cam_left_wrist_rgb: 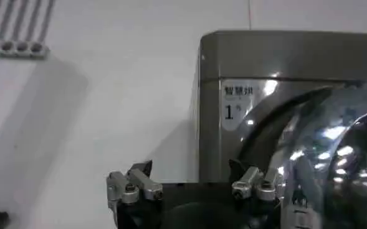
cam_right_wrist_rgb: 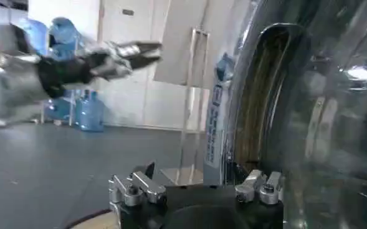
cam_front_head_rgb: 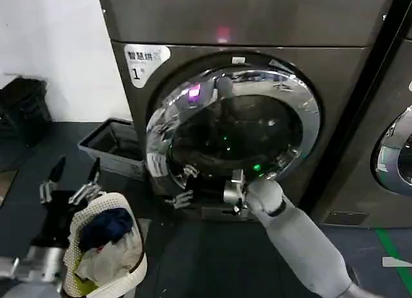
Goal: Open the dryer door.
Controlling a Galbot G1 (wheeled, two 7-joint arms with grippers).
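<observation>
We have the right gripper [cam_front_head_rgb: 233,194] spread at the bottom edge of the dryer door [cam_front_head_rgb: 270,98], door ajar; left gripper [cam_front_head_rgb: 71,179] spread, left of the dryer [cam_front_head_rgb: 257,21].

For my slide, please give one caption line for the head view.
Right gripper at the lower rim of the dryer door, already swung ajar; left gripper waits open above a laundry basket.

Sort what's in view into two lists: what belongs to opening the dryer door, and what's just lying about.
Belongs to the job:
- dryer, marked "1"
- dryer door, its chrome ring swung partly out
- right gripper, at the door's lower rim

Just lying about:
- laundry basket of clothes, on the floor by the left gripper, open
- grey bin beside the dryer
- neighbouring machine
</observation>
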